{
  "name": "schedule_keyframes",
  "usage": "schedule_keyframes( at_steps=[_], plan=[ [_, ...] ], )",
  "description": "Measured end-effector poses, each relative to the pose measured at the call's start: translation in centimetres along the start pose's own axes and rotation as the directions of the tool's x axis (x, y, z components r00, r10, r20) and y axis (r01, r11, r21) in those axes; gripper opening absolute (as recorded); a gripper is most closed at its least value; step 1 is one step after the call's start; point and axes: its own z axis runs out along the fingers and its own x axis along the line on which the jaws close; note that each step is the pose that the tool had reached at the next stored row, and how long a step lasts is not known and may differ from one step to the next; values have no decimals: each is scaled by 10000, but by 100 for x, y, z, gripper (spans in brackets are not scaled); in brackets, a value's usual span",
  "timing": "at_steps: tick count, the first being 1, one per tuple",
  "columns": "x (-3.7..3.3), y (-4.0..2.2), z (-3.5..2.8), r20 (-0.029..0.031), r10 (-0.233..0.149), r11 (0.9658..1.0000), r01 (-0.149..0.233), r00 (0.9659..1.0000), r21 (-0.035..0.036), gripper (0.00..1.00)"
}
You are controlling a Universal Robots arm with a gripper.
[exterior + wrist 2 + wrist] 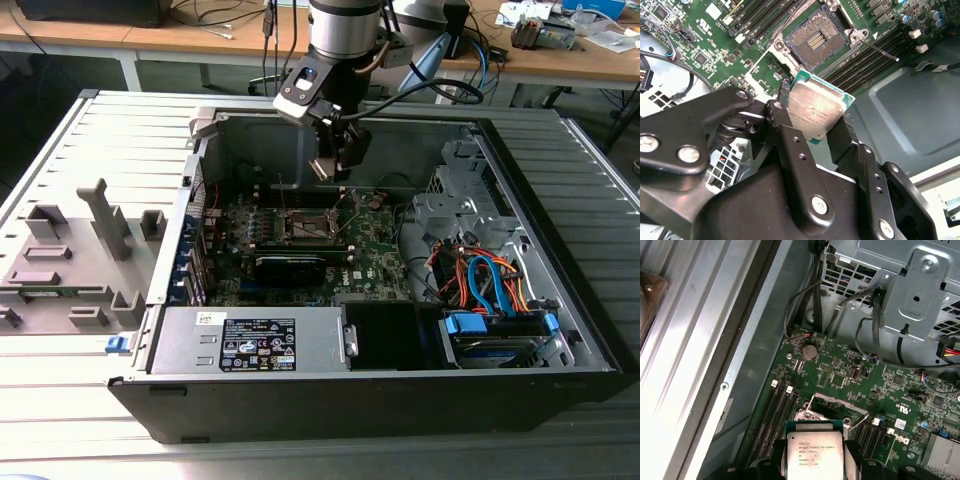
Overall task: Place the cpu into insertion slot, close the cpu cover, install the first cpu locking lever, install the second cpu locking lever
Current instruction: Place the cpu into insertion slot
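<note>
My gripper (815,114) is shut on the cpu (816,107), a square chip with a silver top and a green edge, pinched by two opposite sides. It hangs above the green motherboard, a short way off the insertion slot (816,41), whose brownish pin field lies bare. In the first wrist view the cpu (815,452) covers part of the insertion slot (835,409). The cpu cover (781,56) looks swung up at one edge of the slot. A thin locking lever (880,50) sticks out beside it. In the exterior view the gripper (331,170) hovers over the slot (305,226).
The open computer case holds a power supply (250,342) at the front, a drive cage with orange and blue cables (490,285) on the exterior view's right, and a black card (290,266) in front of the slot. Grey fixtures (70,255) stand outside the case on the exterior view's left.
</note>
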Motion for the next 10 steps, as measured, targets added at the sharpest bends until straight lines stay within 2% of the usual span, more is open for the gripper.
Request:
schedule_keyframes(
  at_steps=[10],
  plan=[
    [0,0,1,8,211,9998,-211,9998,-3,55]
  ],
)
